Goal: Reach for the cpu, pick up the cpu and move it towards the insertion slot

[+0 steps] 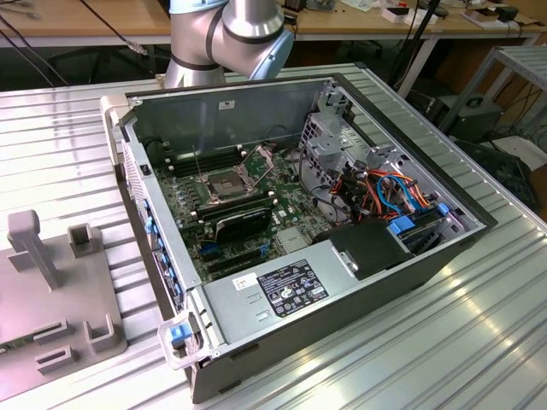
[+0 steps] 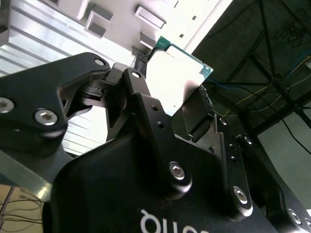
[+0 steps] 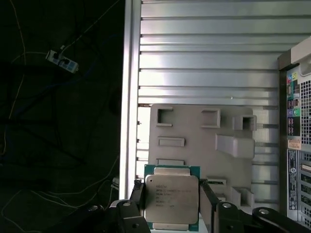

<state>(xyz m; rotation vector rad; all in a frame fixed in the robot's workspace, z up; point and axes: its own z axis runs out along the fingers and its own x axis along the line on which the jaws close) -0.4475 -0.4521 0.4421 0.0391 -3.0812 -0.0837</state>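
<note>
In both wrist views my gripper (image 3: 172, 203) (image 2: 170, 104) is shut on the cpu (image 3: 171, 198) (image 2: 181, 73). The cpu is a flat square chip with a silvery face and a green rim. A black finger (image 3: 137, 200) presses on each of two opposite edges. The chip hangs above the grey fixture plate (image 3: 194, 141), which lies on the ribbed metal table. The insertion slot (image 1: 220, 184), a square socket with a shiny frame and dark centre, sits on the motherboard inside the open computer case (image 1: 402, 273) in the exterior view. Part of the arm (image 1: 231, 34) stands behind the case.
The fixture plate (image 1: 51, 299) with raised blocks lies on the exterior view's left of the case. A black graphics card (image 1: 244, 222) sits close to the socket. The case's rear panel (image 3: 296, 145) is beside the fixture. The table edge (image 3: 130, 97) drops to a dark floor with cables.
</note>
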